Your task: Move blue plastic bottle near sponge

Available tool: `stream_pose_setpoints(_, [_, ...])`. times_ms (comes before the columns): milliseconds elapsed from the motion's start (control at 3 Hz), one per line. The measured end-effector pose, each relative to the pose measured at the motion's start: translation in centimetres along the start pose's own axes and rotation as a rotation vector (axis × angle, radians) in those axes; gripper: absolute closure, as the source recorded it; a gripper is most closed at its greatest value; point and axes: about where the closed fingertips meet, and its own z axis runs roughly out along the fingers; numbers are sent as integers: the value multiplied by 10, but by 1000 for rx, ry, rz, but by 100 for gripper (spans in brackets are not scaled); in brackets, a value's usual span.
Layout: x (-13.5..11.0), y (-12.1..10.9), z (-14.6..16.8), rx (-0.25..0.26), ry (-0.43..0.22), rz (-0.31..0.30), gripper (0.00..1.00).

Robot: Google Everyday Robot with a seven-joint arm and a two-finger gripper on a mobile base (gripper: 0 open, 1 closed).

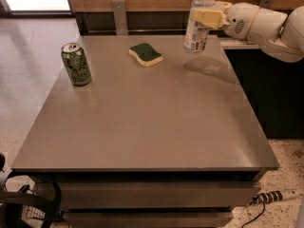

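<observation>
Green can [76, 64]: upright on table [142, 127], left of sponge, slightly nearer

Sponge [146, 54]: lies flat, green side up

Blue plastic bottle [194, 37]: right of sponge, near but not beside it, off the tabletop, shadow beneath. Gripper [208, 18] clasps its upper body from the right

Judged: grasp and lift done. Left: close gap to sponge, set down, release

Bottle: clear bluish, white cap, pale label, slightly tilted

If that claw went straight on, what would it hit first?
Probably nothing: the gripper, shut on the blue plastic bottle, points picture-left above the table; the sponge lies lower. Depth is unclear.
</observation>
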Motion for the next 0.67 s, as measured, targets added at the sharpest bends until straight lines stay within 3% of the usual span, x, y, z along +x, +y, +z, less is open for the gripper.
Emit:
stream_pose_setpoints(333, [5, 6, 30, 20, 0, -14, 100])
stream_pose_setpoints(667, [21, 17, 56, 55, 47, -33, 100])
